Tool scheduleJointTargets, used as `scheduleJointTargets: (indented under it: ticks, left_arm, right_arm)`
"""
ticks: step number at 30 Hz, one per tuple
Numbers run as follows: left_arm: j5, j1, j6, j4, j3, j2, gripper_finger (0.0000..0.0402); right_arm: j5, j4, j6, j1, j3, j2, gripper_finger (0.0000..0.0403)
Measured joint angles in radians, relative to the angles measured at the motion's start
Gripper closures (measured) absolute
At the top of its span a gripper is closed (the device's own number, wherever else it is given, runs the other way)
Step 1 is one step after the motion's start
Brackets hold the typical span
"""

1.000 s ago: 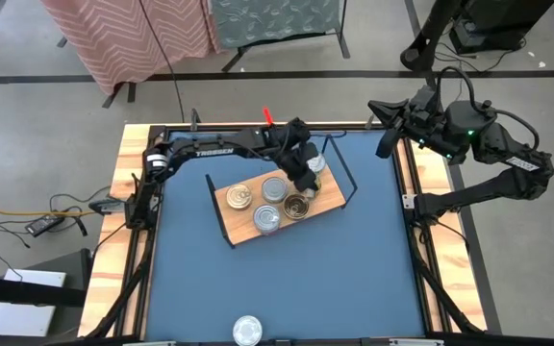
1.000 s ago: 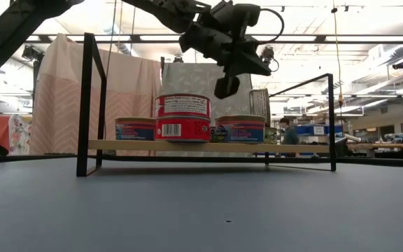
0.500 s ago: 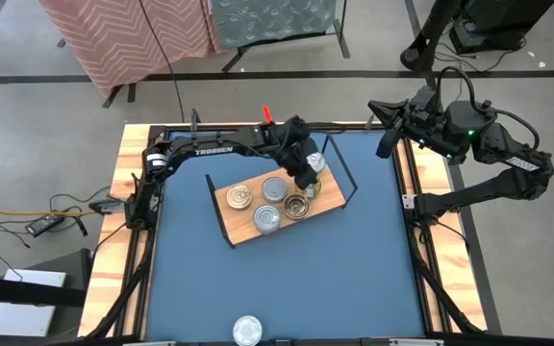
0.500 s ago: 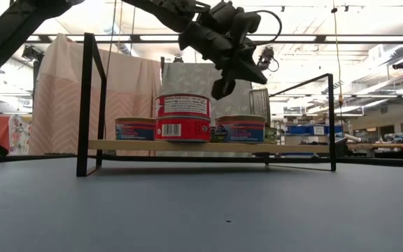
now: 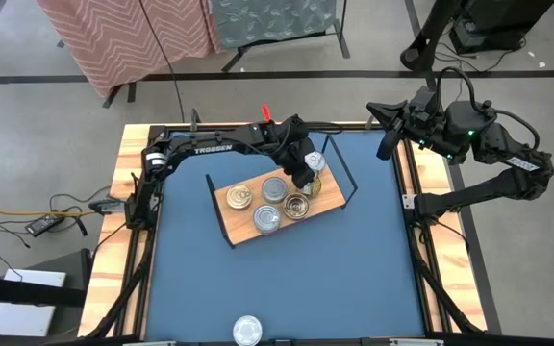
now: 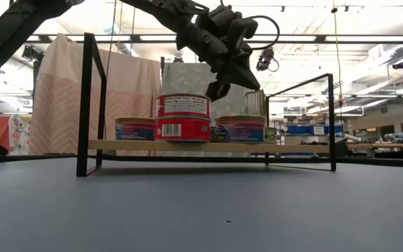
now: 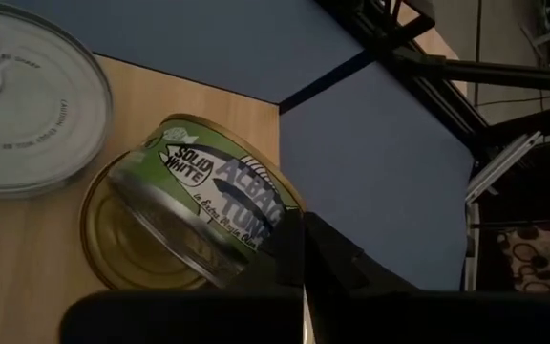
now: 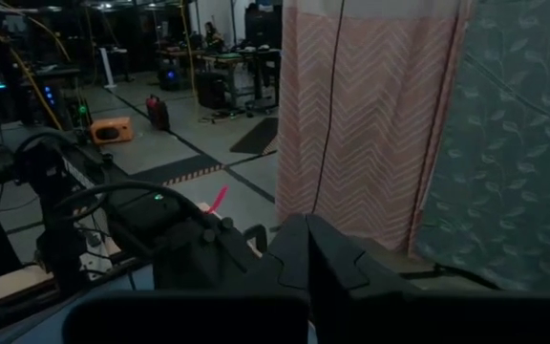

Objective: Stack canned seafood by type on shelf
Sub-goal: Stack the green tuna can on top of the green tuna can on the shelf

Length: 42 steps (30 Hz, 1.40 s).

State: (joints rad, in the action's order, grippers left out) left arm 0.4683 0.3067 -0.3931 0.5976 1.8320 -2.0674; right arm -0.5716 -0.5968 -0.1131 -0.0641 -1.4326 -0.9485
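The shelf (image 5: 329,197), a light-wood board with black wire end frames, lies mid-table and carries several canned seafood tins, silver and gold lidded. In the low view two red tins (image 6: 182,117) stand stacked between blue ones. At the shelf's far right a green-labelled tin (image 7: 208,205) leans tilted on a gold tin (image 7: 127,263). My left gripper (image 7: 303,244), shut, hovers right beside it (image 5: 304,178). My right gripper (image 8: 306,250), shut and holding nothing, waits raised over the table's far right corner (image 5: 385,144). My left gripper's shut fingertips (image 7: 292,229) slant down beside the tilted tin's green side wall (image 7: 256,225), near its lower rim. I cannot tell whether they touch it. The tin rests with its lower edge on the gold tin's lid and its top facing away from the fingers.
One silver-lidded tin (image 5: 247,330) sits alone at the table's near edge. The shelf's wire end frames (image 6: 91,105) rise well above the tins. The wooden table rim (image 5: 123,173) runs around the blue surface, which lies bare between the shelf and the near edge.
My left gripper has turned at the wrist above the shelf's far right end, and its fingertips have swung a little toward the table's left. It has stayed shut. The tilted tin has shifted a little to the left; the other tins have kept their places.
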Motion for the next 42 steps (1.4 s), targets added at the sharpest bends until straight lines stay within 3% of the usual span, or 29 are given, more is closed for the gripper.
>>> scheduleJointTargets:
  ticks: [24, 28, 32, 40, 42]
  left_arm:
    - [-0.045, 0.049, 0.050, 0.051, -0.003, 0.058, 0.0401]
    - [-0.022, 0.049, 0.094, 0.070, 0.019, 0.065, 0.0399]
    - [0.029, 0.045, 0.130, 0.074, 0.114, 0.073, 0.0387]
    - [0.031, 0.037, 0.283, 0.184, 0.529, 0.122, 0.0380]
    - [0.011, 0.046, 0.282, 0.130, 0.462, 0.223, 0.0379]
  right_arm:
    - [0.017, -0.012, 0.005, 0.012, 0.000, 0.000, 0.0400]
    - [0.181, -0.126, 0.042, 0.009, -0.001, -0.002, 0.0400]
    - [0.425, -0.278, 0.040, -0.005, -0.001, -0.039, 0.0400]
    - [0.691, -0.408, 0.132, -0.032, 0.000, -0.230, 0.0400]
    - [0.738, -0.408, 0.162, -0.065, 0.000, -0.273, 0.0400]
